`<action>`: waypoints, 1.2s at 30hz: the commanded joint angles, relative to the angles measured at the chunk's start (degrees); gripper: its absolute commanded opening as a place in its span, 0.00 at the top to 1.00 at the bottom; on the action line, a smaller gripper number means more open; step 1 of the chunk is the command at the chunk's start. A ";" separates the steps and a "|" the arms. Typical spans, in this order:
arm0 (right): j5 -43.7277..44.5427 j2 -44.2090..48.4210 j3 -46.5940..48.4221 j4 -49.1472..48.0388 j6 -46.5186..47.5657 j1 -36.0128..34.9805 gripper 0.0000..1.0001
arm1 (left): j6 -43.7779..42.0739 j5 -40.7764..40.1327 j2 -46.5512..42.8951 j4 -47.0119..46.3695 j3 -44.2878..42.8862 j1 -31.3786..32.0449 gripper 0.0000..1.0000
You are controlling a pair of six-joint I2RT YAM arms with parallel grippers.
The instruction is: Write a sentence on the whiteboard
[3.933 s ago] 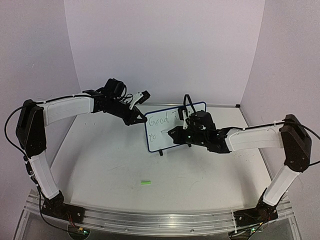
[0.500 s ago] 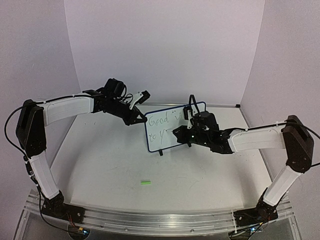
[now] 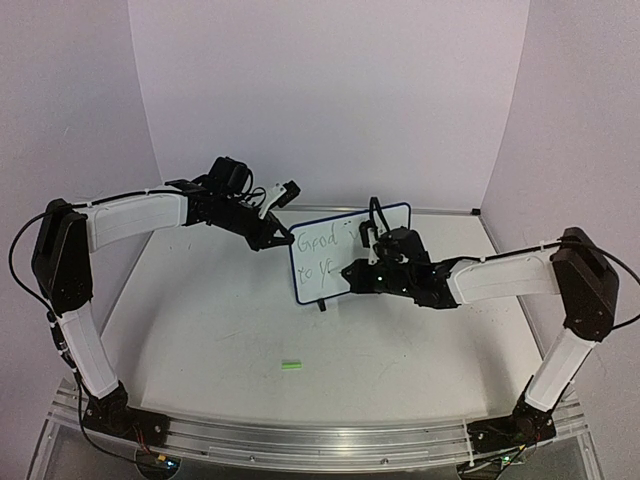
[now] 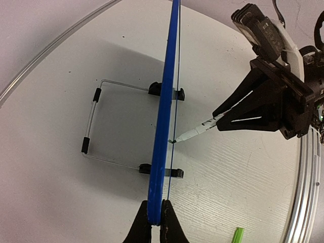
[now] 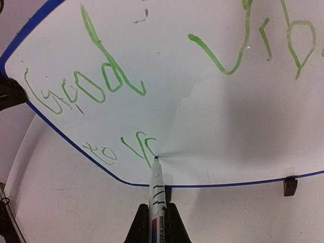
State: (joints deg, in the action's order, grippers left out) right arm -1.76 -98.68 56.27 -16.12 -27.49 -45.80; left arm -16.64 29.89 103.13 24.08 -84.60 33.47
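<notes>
The whiteboard (image 3: 312,286) stands upright on the table, its blue rim edge-on (image 4: 164,121) in the left wrist view. My left gripper (image 3: 283,240) (image 4: 156,203) is shut on the board's left edge. Green writing, the sentence (image 5: 101,83) (image 3: 318,243), reads "Good vib" on the top line and "to y" plus a fresh stroke below. My right gripper (image 3: 350,272) (image 5: 158,207) is shut on a white marker (image 5: 157,195) (image 4: 195,132). The marker's tip touches the board just right of the "y".
The marker's green cap (image 3: 291,365) (image 4: 237,236) lies loose on the table in front of the board. A wire stand (image 4: 93,121) props the board from behind. An aluminium rail (image 3: 300,435) runs along the near edge, and walls close in behind and at both sides.
The second line has grown from "to" to "to y" plus a further stroke. My right gripper and the marker have shifted slightly left along the board. The left arm has not moved.
</notes>
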 commanded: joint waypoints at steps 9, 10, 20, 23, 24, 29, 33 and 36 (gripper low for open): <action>5.65 1.83 1.42 0.21 0.00 0.41 1.00 | -3.46 -4.98 -1.53 1.28 1.03 -0.34 1.00; 5.80 2.25 1.48 0.28 0.08 0.41 1.00 | -3.45 -4.96 -1.54 1.30 1.03 -0.34 1.00; 5.13 4.04 2.33 0.74 0.62 0.37 1.00 | -3.46 -4.98 -1.78 1.36 1.01 -0.34 1.00; 4.20 3.68 2.78 0.74 0.80 0.38 1.00 | -3.43 -4.94 -1.79 1.27 1.01 -0.33 1.00; 3.90 3.53 2.95 0.74 0.84 0.37 1.00 | -3.42 -4.98 -1.79 1.30 1.01 -0.33 1.00; 3.15 3.17 3.37 0.74 0.86 0.37 1.00 | -3.43 -5.01 -1.84 1.33 1.02 -0.34 1.00; 3.04 3.23 3.55 0.74 0.99 0.39 1.00 | -3.45 -4.99 -1.86 1.34 1.02 -0.36 1.00; 2.90 3.23 3.49 0.74 1.03 0.36 1.00 | -3.48 -5.00 -1.88 1.28 1.01 -0.34 1.00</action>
State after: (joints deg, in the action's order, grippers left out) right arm 0.71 -96.53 57.04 -13.54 -27.07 -45.78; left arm -16.69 29.89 103.13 24.10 -84.60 33.47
